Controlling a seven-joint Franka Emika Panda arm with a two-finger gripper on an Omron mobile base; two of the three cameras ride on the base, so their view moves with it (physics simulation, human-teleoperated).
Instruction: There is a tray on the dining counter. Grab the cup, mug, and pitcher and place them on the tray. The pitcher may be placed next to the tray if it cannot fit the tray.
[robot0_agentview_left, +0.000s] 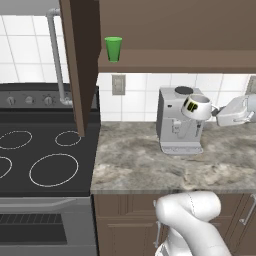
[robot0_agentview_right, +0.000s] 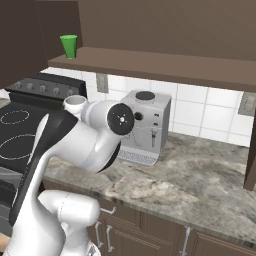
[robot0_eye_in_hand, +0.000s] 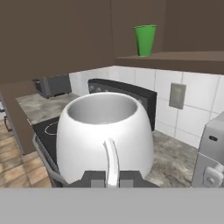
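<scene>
Gripper (robot0_eye_in_hand: 112, 178) pinches the white mug (robot0_eye_in_hand: 105, 135) by its handle, apparently clear of the counter; green cup (robot0_agentview_left: 113, 49) stands at the shelf's (robot0_agentview_left: 175, 61) left end.

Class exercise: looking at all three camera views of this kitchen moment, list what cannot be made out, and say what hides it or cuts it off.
- Gripper fingertips: right base view, hidden behind the arm.
- Mug body: right base view, only its rim clears the arm.
- Coffee machine: hand view, cut off by the right edge.
- Cup contents: left base view, too small.
</scene>
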